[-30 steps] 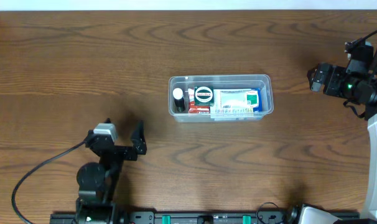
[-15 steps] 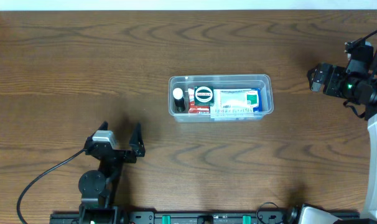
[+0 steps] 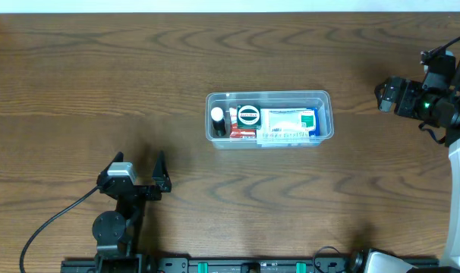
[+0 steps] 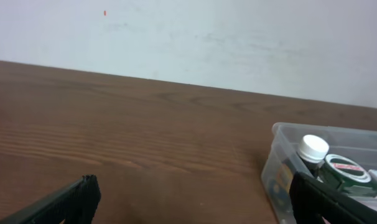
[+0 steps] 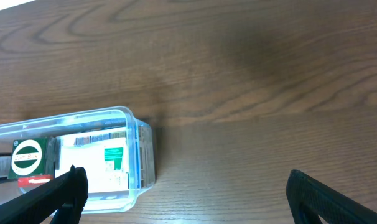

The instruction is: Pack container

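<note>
Container (image 3: 268, 120): clear tub, mid-table, long axis left-right. Holds white-capped bottle (image 3: 217, 115), square green box with round white label (image 3: 248, 115), red pack (image 3: 244, 133) and white-and-green carton (image 3: 289, 121), packed close together. Left gripper (image 4: 191, 198): near front edge, well apart from tub, jaws spread wide, gripping nothing. Right gripper (image 5: 185, 193): off tub's right end, well apart, jaws likewise wide, gripping nothing. Dark wood-grain table (image 3: 78, 76) under all.
</note>
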Action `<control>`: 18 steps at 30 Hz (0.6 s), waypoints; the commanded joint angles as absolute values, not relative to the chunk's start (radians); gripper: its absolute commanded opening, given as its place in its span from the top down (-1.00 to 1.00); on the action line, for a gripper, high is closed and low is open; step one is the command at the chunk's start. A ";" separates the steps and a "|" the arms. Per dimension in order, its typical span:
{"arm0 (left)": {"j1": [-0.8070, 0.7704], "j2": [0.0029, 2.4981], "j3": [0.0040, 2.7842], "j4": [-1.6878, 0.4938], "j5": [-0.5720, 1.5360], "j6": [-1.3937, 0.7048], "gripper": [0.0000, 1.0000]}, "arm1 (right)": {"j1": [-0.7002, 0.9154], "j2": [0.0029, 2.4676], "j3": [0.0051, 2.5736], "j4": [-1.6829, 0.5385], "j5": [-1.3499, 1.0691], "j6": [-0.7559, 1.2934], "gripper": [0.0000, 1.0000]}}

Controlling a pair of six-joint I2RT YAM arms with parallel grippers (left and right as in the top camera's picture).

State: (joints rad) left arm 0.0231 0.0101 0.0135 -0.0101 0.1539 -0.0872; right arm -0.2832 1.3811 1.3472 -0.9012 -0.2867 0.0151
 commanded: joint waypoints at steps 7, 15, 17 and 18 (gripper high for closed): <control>0.030 0.004 0.004 -0.056 0.172 -0.053 -0.96 | -0.289 1.380 1.361 -0.902 -0.284 0.021 -0.99; 0.030 0.004 0.004 -0.056 0.173 -0.053 -0.96 | -0.289 1.380 1.361 -0.902 -0.284 0.021 -0.99; 0.030 0.004 0.004 -0.056 0.172 -0.053 -0.96 | -0.289 1.380 1.361 -0.902 -0.284 0.021 -0.99; 0.030 0.004 0.004 -0.056 0.172 -0.053 -0.96 | -0.289 1.380 1.361 -0.902 -0.284 0.021 -0.98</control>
